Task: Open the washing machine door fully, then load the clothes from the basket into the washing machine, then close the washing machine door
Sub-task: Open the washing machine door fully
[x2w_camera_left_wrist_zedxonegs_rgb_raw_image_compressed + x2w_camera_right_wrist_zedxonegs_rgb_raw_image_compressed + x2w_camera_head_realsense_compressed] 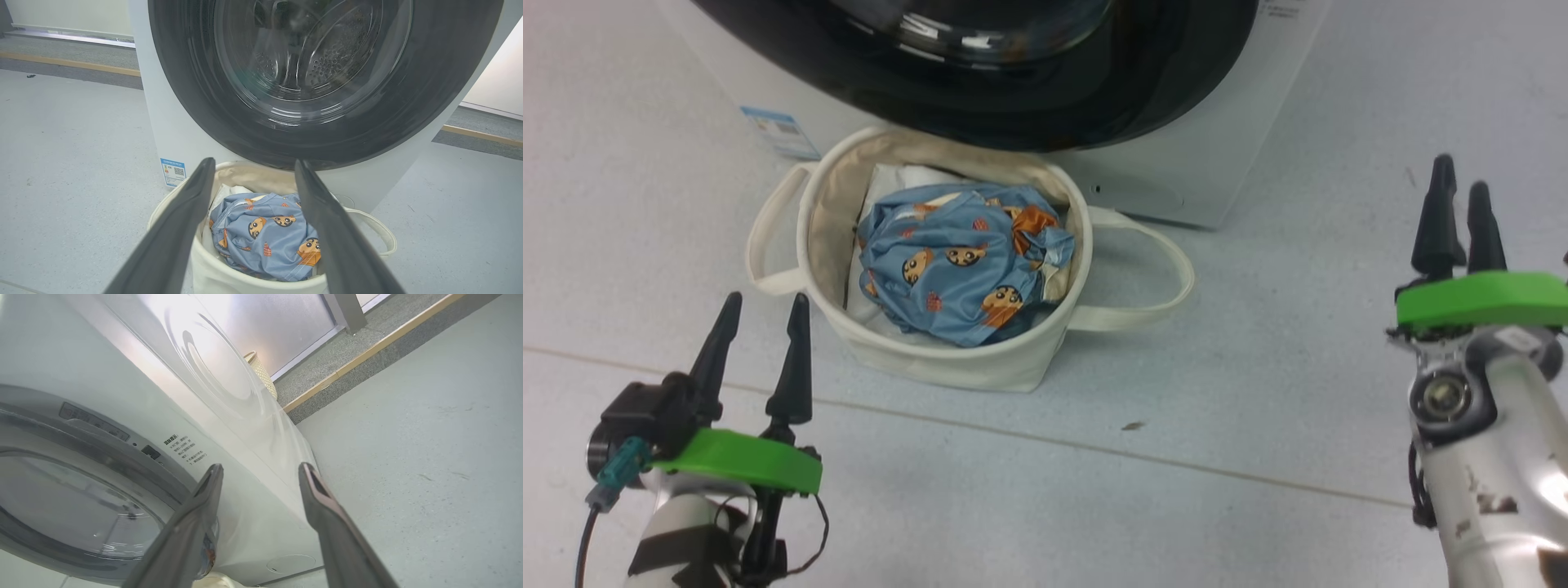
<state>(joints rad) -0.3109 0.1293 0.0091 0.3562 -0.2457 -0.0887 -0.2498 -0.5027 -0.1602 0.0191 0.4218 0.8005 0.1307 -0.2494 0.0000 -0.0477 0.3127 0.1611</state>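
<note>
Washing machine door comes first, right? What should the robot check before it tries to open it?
1. Is the washing machine door open? Not ok: it looks shut.
2. Is the left gripper free? Ok: open, holding nothing.
3. Is the right gripper free? Ok: open, holding nothing, beside the washer's front.
4. Are the clothes waiting? Ok: bunched inside the basket.
5. Will the door swing past the basket? Cannot tell: the basket stands right below the door's black rim.
6. Is there a spot to pull the door? Cannot tell: no handle is plain.
</note>
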